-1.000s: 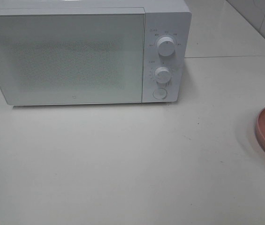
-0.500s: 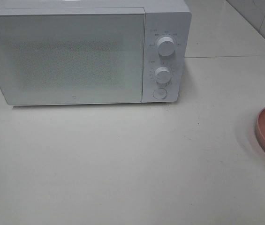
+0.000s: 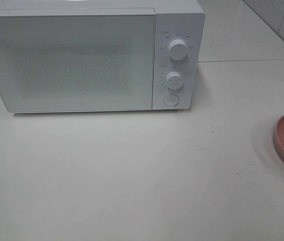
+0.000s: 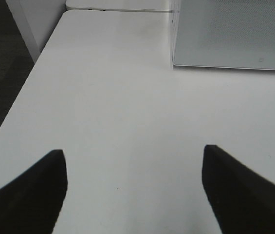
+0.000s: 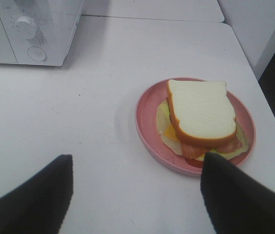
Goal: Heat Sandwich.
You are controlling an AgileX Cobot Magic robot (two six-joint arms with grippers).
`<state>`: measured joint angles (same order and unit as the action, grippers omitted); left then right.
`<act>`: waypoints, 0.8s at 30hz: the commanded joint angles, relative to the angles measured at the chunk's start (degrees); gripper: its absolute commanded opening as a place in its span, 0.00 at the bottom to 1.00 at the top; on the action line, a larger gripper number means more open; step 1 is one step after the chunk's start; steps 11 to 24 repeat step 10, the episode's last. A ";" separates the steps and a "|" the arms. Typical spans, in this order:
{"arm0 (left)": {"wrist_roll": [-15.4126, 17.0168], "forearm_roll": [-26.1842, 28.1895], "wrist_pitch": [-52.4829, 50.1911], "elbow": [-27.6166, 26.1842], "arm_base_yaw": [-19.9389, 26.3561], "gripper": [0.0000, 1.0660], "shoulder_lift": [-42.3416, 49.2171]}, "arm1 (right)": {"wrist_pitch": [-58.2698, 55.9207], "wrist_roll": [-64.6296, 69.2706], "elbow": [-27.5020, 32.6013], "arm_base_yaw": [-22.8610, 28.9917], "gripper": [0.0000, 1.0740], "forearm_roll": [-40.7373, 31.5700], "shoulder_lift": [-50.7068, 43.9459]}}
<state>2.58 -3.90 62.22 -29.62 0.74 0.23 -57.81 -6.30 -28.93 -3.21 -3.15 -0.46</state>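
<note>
**Sandwich waits on its plate, microwave door closed**

One sandwich sits on a single round pink plate. In the exterior high view, plate and sandwich lie at about 3 o'clock at the very edge of the desk, mostly cut off by the frame. The right wrist view shows it whole: a slice of white bread with a brown crust on top, with reddish, yellow and green fillings spilling out below.

It looks light and soft, likely to squash under a firm pinch, and the layers could slide apart if it is tilted. The safer hold is probably the plate's rim, which looks stiff though possibly smooth and slippery, with the plate kept level.

One white microwave stands at about 11 o'clock in the exterior high view, well apart from the plate, its door closed. Its control panel carries two round knobs, the upper knob and the lower knob, with one round button beneath.

The right gripper hovers near the plate with its fingers spread wide, holding nothing. The left gripper is likewise spread and empty, above bare desk near the microwave's lower door corner. Neither arm shows in the exterior high view. The task appears barely begun.
</note>
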 commanded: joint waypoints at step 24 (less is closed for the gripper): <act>0.40 -0.29 -1.03 0.17 0.06 0.69 1.20 | 0.63 0.17 0.17 0.06 0.66 0.00 -1.26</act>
